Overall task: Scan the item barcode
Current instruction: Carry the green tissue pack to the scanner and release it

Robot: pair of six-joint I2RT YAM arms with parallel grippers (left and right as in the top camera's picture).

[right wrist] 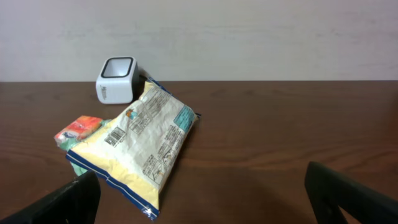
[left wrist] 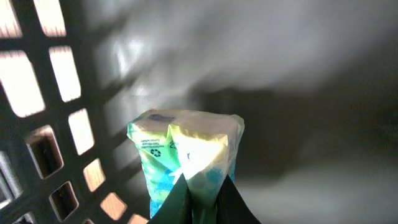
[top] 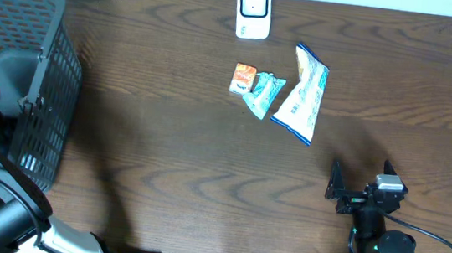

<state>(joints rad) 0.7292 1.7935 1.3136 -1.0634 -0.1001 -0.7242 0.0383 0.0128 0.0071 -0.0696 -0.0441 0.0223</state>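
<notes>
Inside the basket [top: 41, 82] at the table's left edge, my left gripper [left wrist: 194, 198] pinches a green packet [left wrist: 186, 146]. My right gripper [right wrist: 208, 190] gapes wide, empty. I judge the trip to the scanner [top: 253, 11] is not yet made.

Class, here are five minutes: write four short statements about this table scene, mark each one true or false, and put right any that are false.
1. The left pincer is shut on a green and yellow packet inside the basket. True.
2. The right pincer holds the large snack bag. False: it stands open and empty, and the bag lies on the table apart from it.
3. The white scanner stands at the far edge of the table, beyond the loose packets. True.
4. The small orange packet lies in the basket. False: it lies on the table beside the teal packet, near the scanner.
</notes>
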